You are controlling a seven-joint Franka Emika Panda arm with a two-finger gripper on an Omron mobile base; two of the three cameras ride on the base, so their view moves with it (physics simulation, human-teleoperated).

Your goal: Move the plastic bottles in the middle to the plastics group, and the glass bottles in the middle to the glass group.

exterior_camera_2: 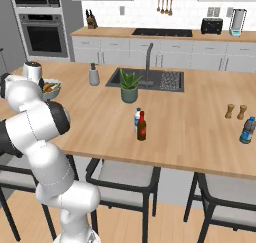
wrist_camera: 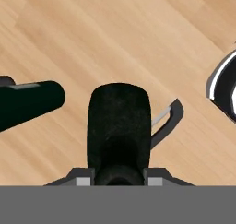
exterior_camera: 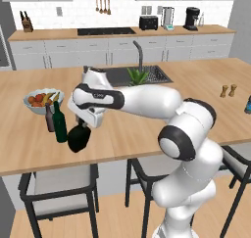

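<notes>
- Gripping of the squat blackish bottle [exterior_camera: 78, 138] is being done by the gripper [exterior_camera: 84, 126], whose fingers are pinched on the short neck; in the hand view the bottle [wrist_camera: 119, 126] is being seen from above between the two finger tips.
- This bottle is being held at the left end of the wooden island counter [exterior_camera: 196, 85], just beside the tall dark green wine bottle [exterior_camera: 60, 122]; whether its base is touching the wood cannot be told.
- A shorter slim grey-brown bottle [exterior_camera: 49, 117] is being shown just behind the wine bottle, near a fruit bowl [exterior_camera: 41, 101].
- In the right base view, a small brown bottle with a red cap [exterior_camera_2: 142, 126] is being shown upright mid-counter, just beside a clear plastic bottle [exterior_camera_2: 136, 118].
- A blue plastic bottle [exterior_camera_2: 247, 130] is being seen at the right end, near two small shakers [exterior_camera_2: 236, 111].
</notes>
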